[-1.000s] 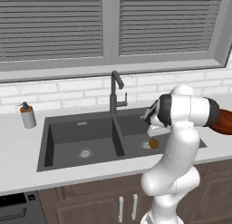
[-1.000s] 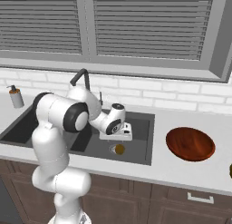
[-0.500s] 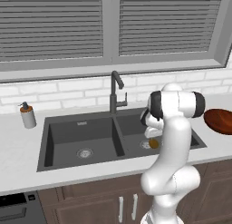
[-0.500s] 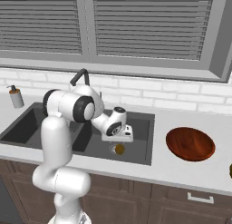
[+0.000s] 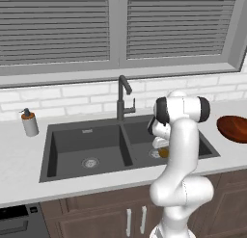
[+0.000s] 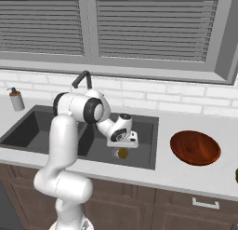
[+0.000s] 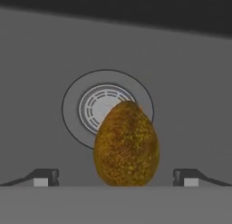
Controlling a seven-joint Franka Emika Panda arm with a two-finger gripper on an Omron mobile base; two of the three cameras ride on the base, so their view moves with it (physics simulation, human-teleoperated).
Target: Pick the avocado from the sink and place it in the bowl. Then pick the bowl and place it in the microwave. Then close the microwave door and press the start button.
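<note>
Swinging lower over the dark grey double-basin sink (image 6: 146, 140) since a moment ago, the wide-open, empty gripper (image 7: 115, 177) straddles the speckled olive-brown avocado (image 7: 126, 143) by the round steel drain (image 7: 102, 107) up close, while both side cameras show the glossy reddish-brown wooden bowl (image 6: 195, 147) on the counter

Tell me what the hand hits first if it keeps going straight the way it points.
Most likely the avocado: it sits centred between the open hand's fingertips, lying over the steel drain of the sink. How much gap remains is hard to judge.
</note>
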